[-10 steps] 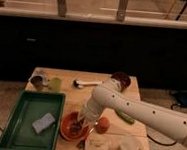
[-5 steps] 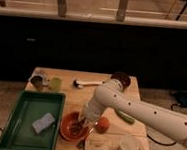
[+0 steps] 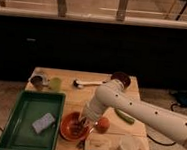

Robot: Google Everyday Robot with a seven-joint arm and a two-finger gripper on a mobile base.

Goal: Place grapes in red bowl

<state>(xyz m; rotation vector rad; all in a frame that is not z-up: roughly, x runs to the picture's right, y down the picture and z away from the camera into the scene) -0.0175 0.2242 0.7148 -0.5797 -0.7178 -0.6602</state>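
The red bowl [image 3: 71, 125] sits on the wooden table near the front, just right of the green tray. My gripper [image 3: 83, 122] reaches down from the white arm [image 3: 133, 110] and hangs over the bowl's right half. A dark bumpy mass, the grapes [image 3: 77, 131], lies inside the bowl directly under the gripper. I cannot tell whether the gripper still touches the grapes.
A green tray [image 3: 16, 126] holding a grey sponge [image 3: 43, 123] lies left of the bowl. An orange fruit [image 3: 103, 124] sits right of it, with a green pepper [image 3: 125, 117], a white cup [image 3: 127, 146] and a flat packet [image 3: 97, 145] nearby. A maroon bowl [image 3: 122, 78], a white utensil [image 3: 88, 83] and two cups [image 3: 46, 82] stand at the back.
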